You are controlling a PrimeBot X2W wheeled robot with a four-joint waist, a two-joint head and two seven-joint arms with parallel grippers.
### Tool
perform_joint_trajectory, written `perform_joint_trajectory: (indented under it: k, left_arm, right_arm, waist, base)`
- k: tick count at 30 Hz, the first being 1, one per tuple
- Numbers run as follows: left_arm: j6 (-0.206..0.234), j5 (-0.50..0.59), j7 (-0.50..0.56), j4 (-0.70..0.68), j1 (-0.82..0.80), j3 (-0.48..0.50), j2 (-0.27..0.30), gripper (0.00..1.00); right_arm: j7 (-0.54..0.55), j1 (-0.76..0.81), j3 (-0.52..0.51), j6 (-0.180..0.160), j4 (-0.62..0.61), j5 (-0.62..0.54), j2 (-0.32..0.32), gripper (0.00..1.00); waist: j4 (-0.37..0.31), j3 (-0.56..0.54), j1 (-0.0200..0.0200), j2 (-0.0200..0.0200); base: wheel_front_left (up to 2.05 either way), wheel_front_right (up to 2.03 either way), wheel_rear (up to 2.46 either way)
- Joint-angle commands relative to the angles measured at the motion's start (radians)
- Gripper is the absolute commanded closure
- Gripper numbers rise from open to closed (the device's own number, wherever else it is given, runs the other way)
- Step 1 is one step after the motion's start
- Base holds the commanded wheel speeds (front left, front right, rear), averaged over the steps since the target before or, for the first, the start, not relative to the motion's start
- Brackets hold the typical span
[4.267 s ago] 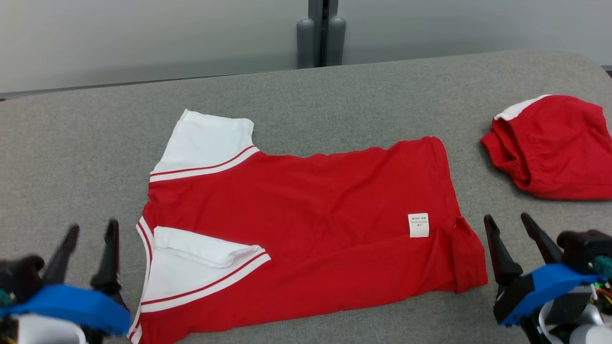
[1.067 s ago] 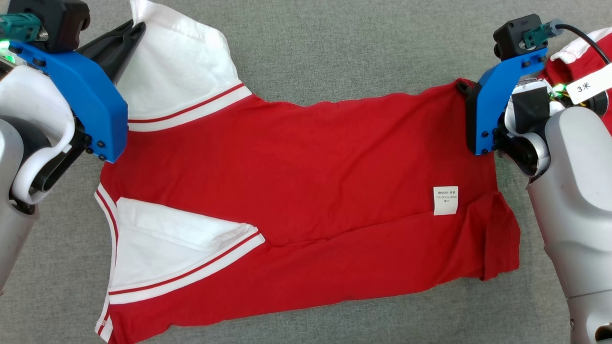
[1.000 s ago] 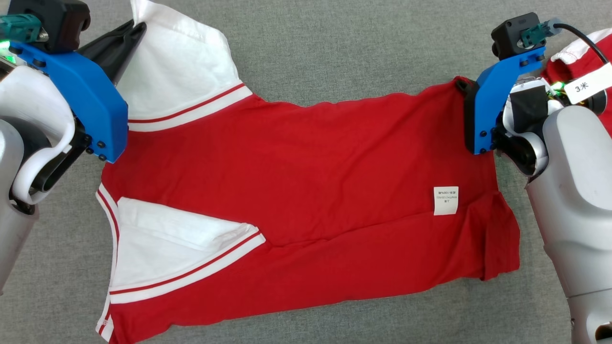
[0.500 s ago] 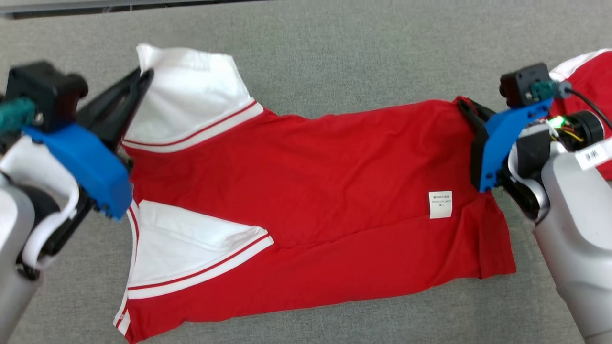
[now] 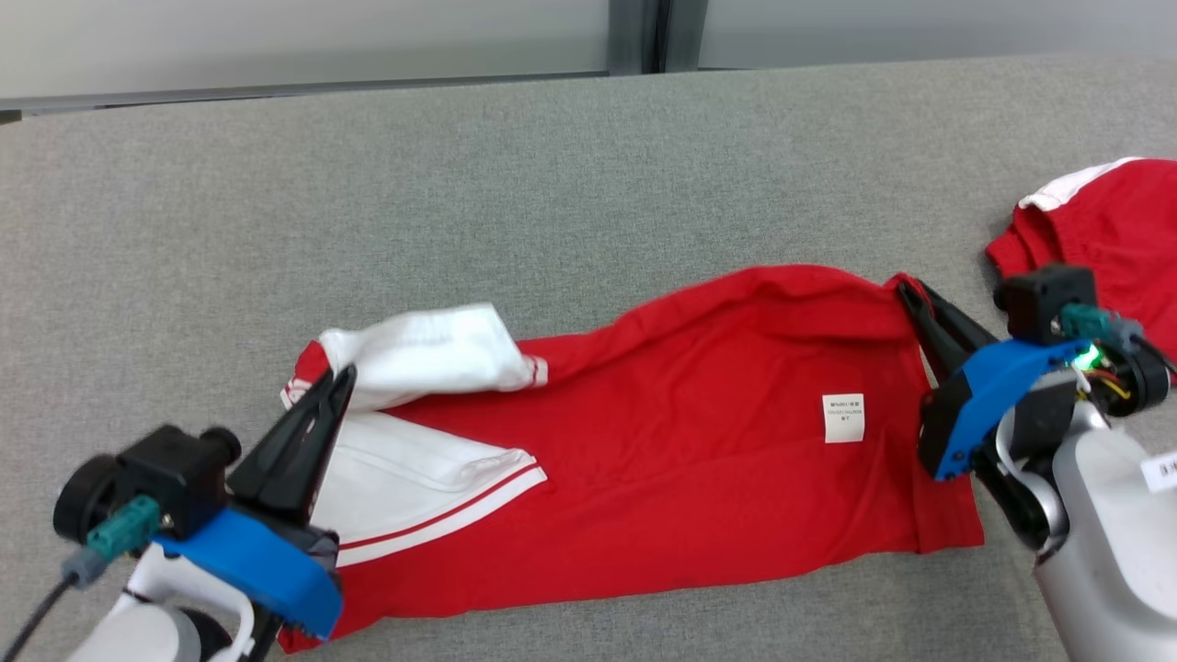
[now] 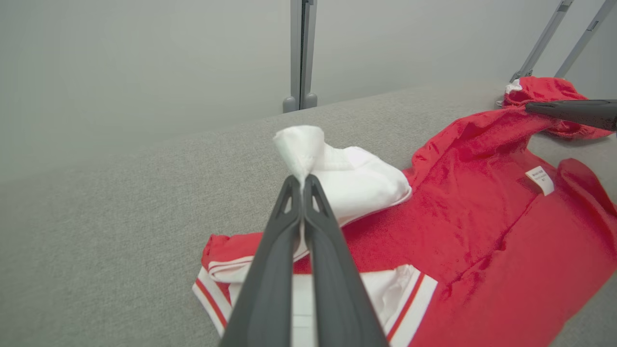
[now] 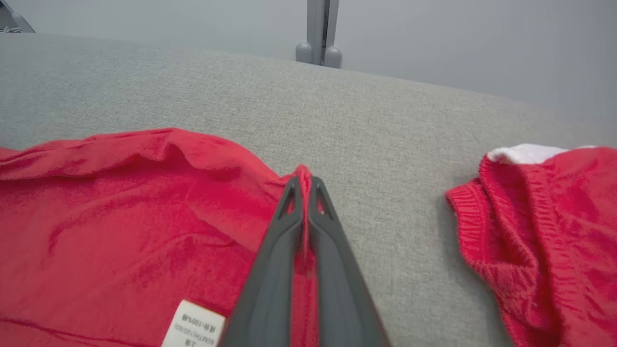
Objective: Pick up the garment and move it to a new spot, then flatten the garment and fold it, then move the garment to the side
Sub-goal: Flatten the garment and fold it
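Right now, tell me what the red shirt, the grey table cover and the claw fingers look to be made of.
Red shirt: soft matte knit, probably cotton jersey; it creases and droops where pinched.
Grey table cover: woven or felt-like fabric, matte, with a fine speckled grain.
Claw fingers: dark grey hard plastic, likely moulded, smooth with a dull sheen.

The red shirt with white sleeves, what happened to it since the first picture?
Both grippers, open beside it at first, closed on its far edge: the left gripper on the white far sleeve, the right gripper on the far hem corner. They lifted that edge of the red white-sleeved shirt and drew it toward the robot, starting a fold. The crumpled red garment at right stayed put.
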Motion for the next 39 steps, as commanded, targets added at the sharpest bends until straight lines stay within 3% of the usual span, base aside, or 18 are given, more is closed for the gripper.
perform_joint_trajectory:
  k: [1,15,16,17,18,19,20,30,39]
  left_arm:
    - [0.02,0.002,-0.039,0.023,0.045,-0.005,-0.012,1.0]
    - [0.039,-0.035,-0.176,0.163,0.169,-0.009,-0.085,1.0]
    - [0.039,-0.042,-0.187,0.172,0.174,-0.005,-0.091,1.0]
    - [0.039,-0.049,-0.197,0.18,0.179,-0.001,-0.098,1.0]
    - [0.037,-0.055,-0.206,0.19,0.185,0.002,-0.102,0.69]
    - [0.038,-0.059,-0.215,0.199,0.191,0.007,-0.107,0.44]
    - [0.04,-0.066,-0.223,0.207,0.197,0.013,-0.115,0.01]
    - [0.06,-0.076,-0.271,0.229,0.255,0.086,-0.136,0.0]
    - [0.117,0.015,-0.278,0.134,0.258,0.177,-0.162,0.0]
  right_arm:
    - [-0.012,0.053,-0.022,0.0,-0.029,-0.009,0.012,1.0]
    - [-0.016,0.232,-0.112,0.0,-0.14,-0.052,0.061,0.97]
    - [-0.018,0.242,-0.11,0.0,-0.146,-0.053,0.063,0.75]
    - [-0.024,0.249,-0.108,0.0,-0.15,-0.055,0.062,0.4]
    - [-0.03,0.257,-0.105,0.0,-0.156,-0.064,0.06,0.0]
    - [-0.04,0.268,-0.103,0.0,-0.163,-0.066,0.06,0.0]
    - [-0.047,0.28,-0.104,0.0,-0.17,-0.066,0.063,0.0]
    - [-0.059,0.426,-0.161,0.0,-0.261,-0.064,0.067,0.0]
    - [-0.039,0.391,-0.253,0.0,-0.294,-0.065,0.116,0.0]
  waist:
    - [0.001,-0.012,0.0001,0.0]
    - [0.003,-0.064,0.0001,0.0]
    - [0.001,-0.066,0.0001,0.0]
    - [0.0,-0.068,0.0001,0.0]
    - [-0.001,-0.07,0.0001,0.0]
    - [-0.002,-0.073,0.0001,0.0]
    - [-0.002,-0.076,0.0001,0.0]
    - [-0.006,-0.095,0.0001,0.0]
    - [0.02,-0.118,0.0001,0.0]
  base:
    - [0.0,0.0,0.0]
    - [0.0,0.0,0.0]
    - [0.0,0.0,0.0]
    - [0.0,0.0,0.0]
    - [0.0,0.0,0.0]
    - [0.0,0.0,0.0]
    - [0.0,0.0,0.0]
    - [0.0,0.0,0.0]
    - [0.0,0.0,0.0]
